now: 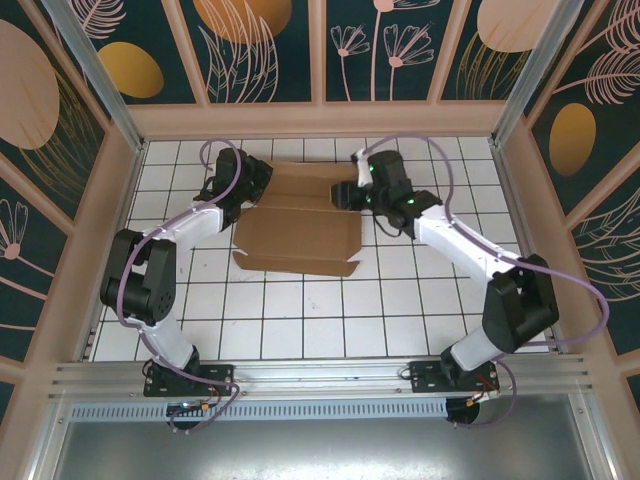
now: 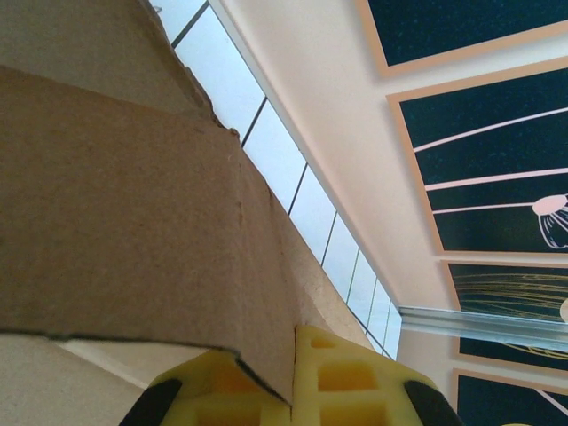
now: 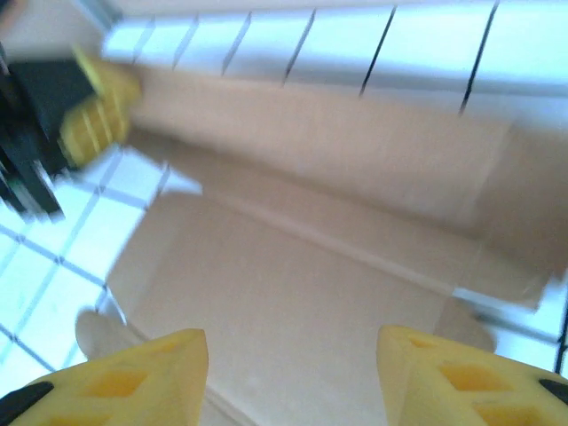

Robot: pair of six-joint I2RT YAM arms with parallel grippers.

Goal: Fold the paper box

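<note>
Box point(image 1: 300, 225) of plain brown cardboard, lying mostly flat on the white tiled table point(image 1: 300, 310), toward the far side and between the two arms. Left gripper point(image 1: 250, 185) at the box's far left corner, its yellow fingers point(image 2: 355, 390) pressed together on a flap point(image 2: 133, 222), with the cardboard edge caught between them. Right gripper point(image 1: 347, 193) at the far right edge, its jaws spread apart above the panels, nothing between them. Crease lines run along the box's length.
</note>
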